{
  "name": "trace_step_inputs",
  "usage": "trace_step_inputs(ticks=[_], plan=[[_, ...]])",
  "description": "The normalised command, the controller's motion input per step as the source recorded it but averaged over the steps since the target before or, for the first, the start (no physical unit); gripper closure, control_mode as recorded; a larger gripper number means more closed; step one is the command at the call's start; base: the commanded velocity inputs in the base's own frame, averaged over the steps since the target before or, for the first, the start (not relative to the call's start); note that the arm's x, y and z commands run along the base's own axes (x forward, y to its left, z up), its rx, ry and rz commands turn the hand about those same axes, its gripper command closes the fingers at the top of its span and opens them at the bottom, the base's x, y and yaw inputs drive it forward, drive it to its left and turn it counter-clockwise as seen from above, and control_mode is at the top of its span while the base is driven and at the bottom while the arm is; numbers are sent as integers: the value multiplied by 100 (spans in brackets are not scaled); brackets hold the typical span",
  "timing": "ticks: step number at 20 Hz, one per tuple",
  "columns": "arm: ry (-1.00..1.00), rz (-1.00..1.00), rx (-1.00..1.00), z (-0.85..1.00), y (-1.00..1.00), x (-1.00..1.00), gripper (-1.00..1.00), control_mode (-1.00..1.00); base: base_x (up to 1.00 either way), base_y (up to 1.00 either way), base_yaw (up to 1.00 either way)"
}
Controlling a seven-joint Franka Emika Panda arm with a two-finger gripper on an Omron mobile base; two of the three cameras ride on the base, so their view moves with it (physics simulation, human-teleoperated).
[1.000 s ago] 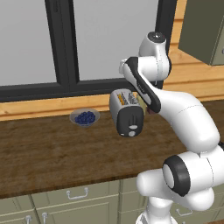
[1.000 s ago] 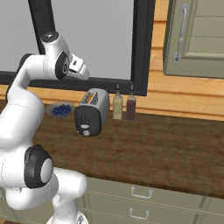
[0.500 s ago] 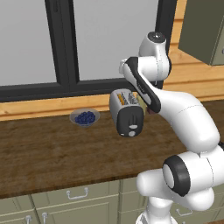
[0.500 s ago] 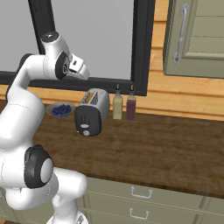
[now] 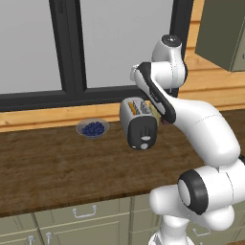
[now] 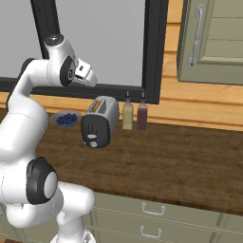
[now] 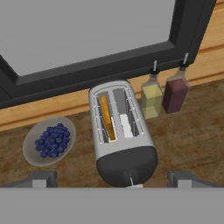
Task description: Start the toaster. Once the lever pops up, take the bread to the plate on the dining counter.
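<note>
toaster (image 7: 121,135) seen from above in hand view, bread (image 7: 106,117) sunk in its left slot, visible in both base views | gripper (image 7: 113,178) held high over the toaster, fingers spread wide, nothing gripped | blueberry bowl (image 5: 92,128) left of toaster, two bottles (image 6: 134,114) right, all on the worktop (image 6: 180,161)

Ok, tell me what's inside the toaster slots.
The toaster holds a bread slice edge-on in one slot; the other shows a pale strip. The slice's lower part is hidden by the slot.

The toaster (image 6: 99,122) is seen on the wooden bench (image 6: 175,166); two bottles (image 6: 135,115) just beside it; a blueberry bowl (image 6: 66,119) left of the toaster.
</note>
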Motion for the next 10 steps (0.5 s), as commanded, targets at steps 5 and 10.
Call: trace_step_inputs(ticks=[5,10], plan=[[0,0,0,0,0,0,-100,-100,0,0,0],[0,0,0,0,0,0,-100,-100,0,0,0]])
